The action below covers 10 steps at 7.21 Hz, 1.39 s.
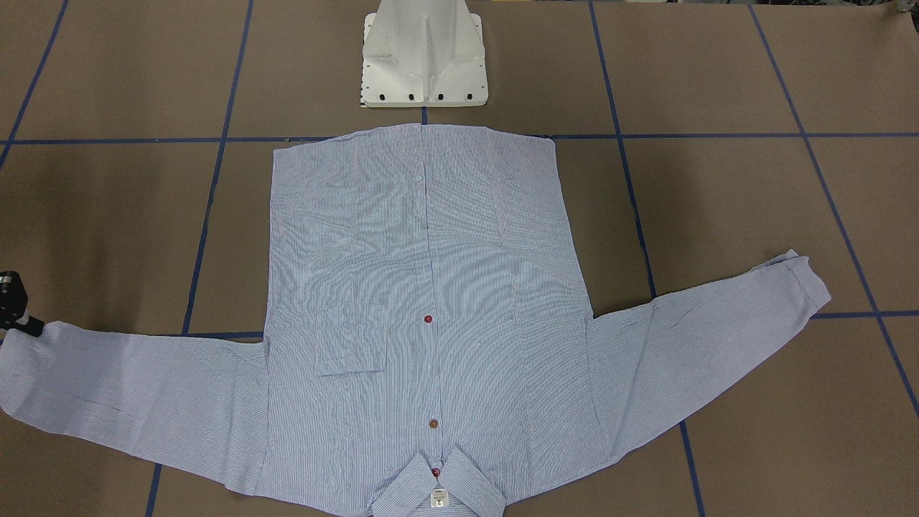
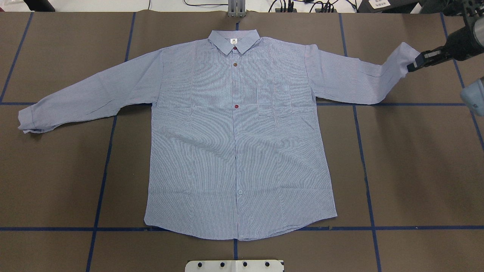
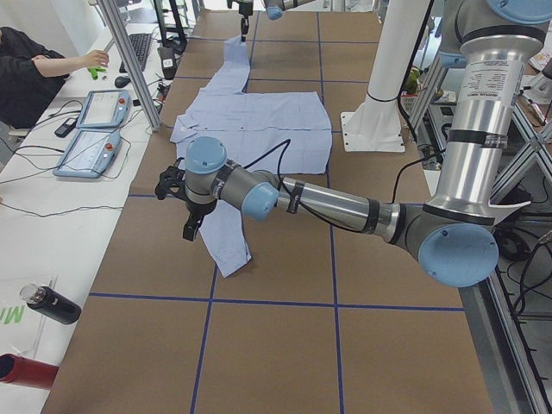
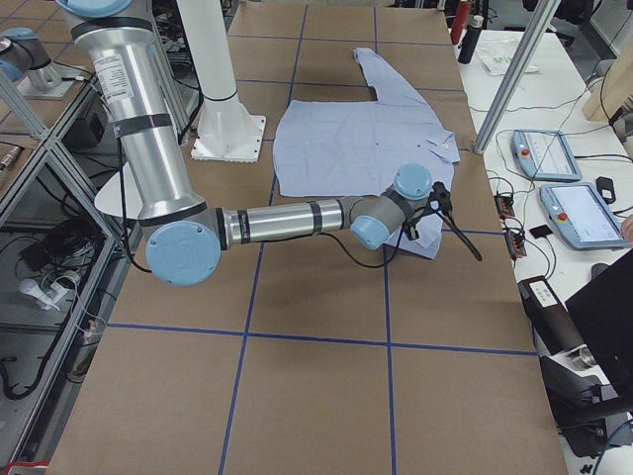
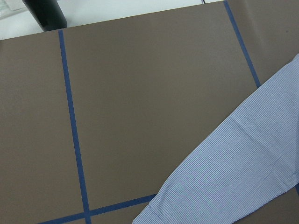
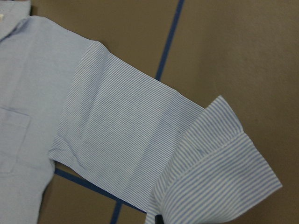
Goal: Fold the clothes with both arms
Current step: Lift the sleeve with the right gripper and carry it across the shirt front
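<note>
Light-blue, finely striped cloth is spread button-side up over the middle of the desk [image 2: 416,170]. The shirt [image 2: 234,151] is laid flat, with its collar [image 2: 234,39] toward the far edge, its hem toward the robot's edge, and both sleeves stretched out toward the desk's ends. The right cuff [image 2: 404,51], near the far right corner, is raised off the surface and appears to be clamped in the right tool [image 2: 412,66]. The left tool [image 3: 191,226] is seen only from the side, beside the left sleeve [image 2: 87,98], and whether it is parted or closed cannot be told. A sleeve fold is judged to be the step in hand. It would be done well if the cuff were lifted only enough to clear the cloth and carried inward across the chest with the sleeve kept taut. The sleeve should then be laid down so that the crease falls at the shoulder seam and no body fabric is dragged.
</note>
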Each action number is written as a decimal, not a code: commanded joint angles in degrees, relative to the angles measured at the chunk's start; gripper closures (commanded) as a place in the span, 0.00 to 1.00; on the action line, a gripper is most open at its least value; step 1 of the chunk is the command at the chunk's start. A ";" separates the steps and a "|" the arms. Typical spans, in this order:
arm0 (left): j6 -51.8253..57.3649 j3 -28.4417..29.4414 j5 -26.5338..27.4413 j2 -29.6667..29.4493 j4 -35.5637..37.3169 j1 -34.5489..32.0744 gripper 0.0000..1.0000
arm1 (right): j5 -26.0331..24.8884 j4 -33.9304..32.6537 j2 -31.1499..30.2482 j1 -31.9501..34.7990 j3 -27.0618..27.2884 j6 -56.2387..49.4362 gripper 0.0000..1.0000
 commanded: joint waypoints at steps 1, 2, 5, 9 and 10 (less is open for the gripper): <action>0.00 0.10 0.00 0.12 0.00 -0.01 0.00 | 1.99 0.17 8.48 -0.54 0.84 8.51 1.00; 0.00 0.19 0.00 0.21 0.00 -0.01 0.00 | 2.09 0.17 13.30 -1.59 0.93 13.62 1.00; 0.09 0.36 0.00 0.38 0.09 -0.10 0.00 | 2.62 0.52 20.98 -2.91 2.07 20.35 1.00; 0.09 0.45 0.00 0.73 0.09 -0.36 0.00 | -6.93 0.17 28.19 -11.77 0.93 20.26 1.00; 0.09 0.45 0.00 0.74 0.09 -0.36 0.00 | -7.48 0.17 29.08 -12.40 0.49 20.26 1.00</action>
